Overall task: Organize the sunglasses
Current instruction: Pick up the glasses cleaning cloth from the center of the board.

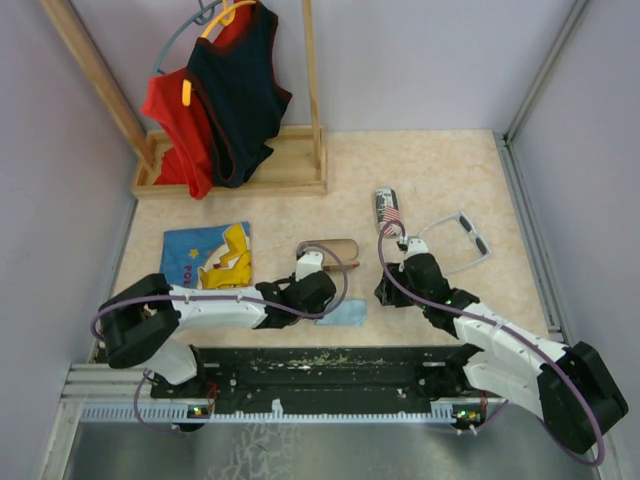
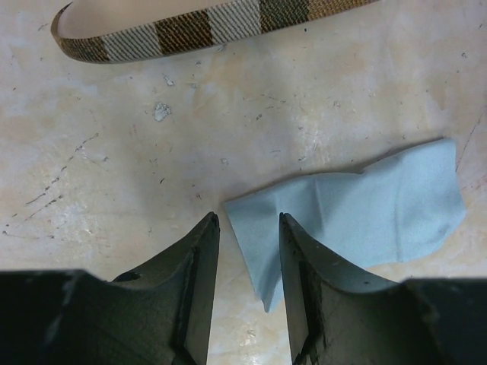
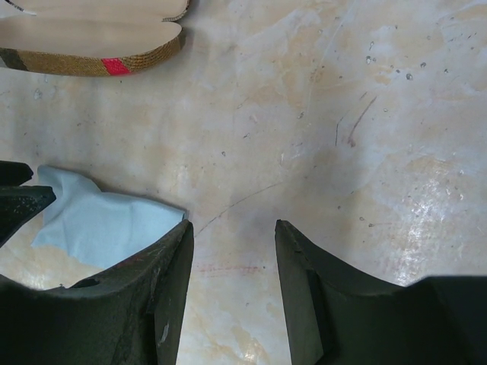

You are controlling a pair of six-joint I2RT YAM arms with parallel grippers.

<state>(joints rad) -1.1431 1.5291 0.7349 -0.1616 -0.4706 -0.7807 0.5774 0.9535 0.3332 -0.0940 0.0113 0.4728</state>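
1. Beige marbled counter [image 1: 440, 170] between pale walls; the white-grey sunglasses [image 1: 458, 240] lie on it unfolded, well to the right of the plaid case [image 1: 330, 250] and inside nothing. No other pair shows in any view.
2. Progress, as I judge it: early. This pair has not been cased and neither arm is on it, so it has yet to be picked up, folded and stowed.
3. Containers: the plaid case stands open, and the part of its pale lining that the right wrist view shows is bare. The flag-print case [image 1: 386, 209], right of the plaid case and a little behind it, looks shut; I cannot tell what it contains.
4. A light-blue cloth [image 2: 358, 213] lies flat just in front of the plaid case.
5. The left tool [image 2: 247, 224] is low over that cloth, jaws slightly parted astride its corner and not pinching it.
6. The right tool [image 3: 233, 228], right of the cloth, has its jaws apart over bare counter and holds nothing.
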